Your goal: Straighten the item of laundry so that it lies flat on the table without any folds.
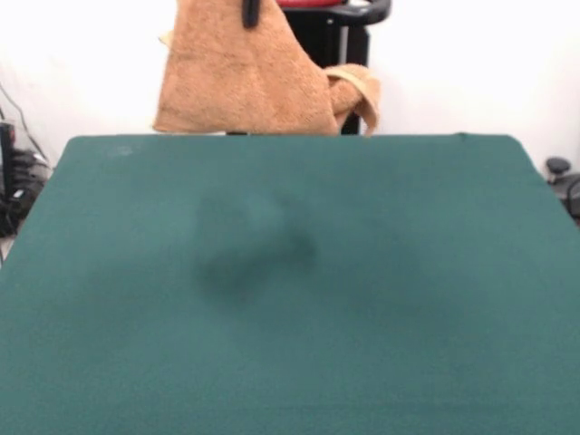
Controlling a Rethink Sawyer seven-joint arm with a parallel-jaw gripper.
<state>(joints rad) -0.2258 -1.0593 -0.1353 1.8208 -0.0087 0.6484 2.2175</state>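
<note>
The orange-tan terry towel [245, 77] hangs in the air at the top of the front view, above the far part of the dark green table [290, 344]. It spreads wide at its lower edge, and one corner is folded and bunched at the right [355, 91]. My gripper [251, 11] shows only as a dark finger at the top edge, pinching the towel's upper part. The towel casts a soft shadow on the table's middle. No white tag shows.
The robot's black pedestal [331, 41] stands behind the towel at the far side. Cables and dark gear [14, 181] lie off the table's left edge, and a dark object [562, 177] off the right edge.
</note>
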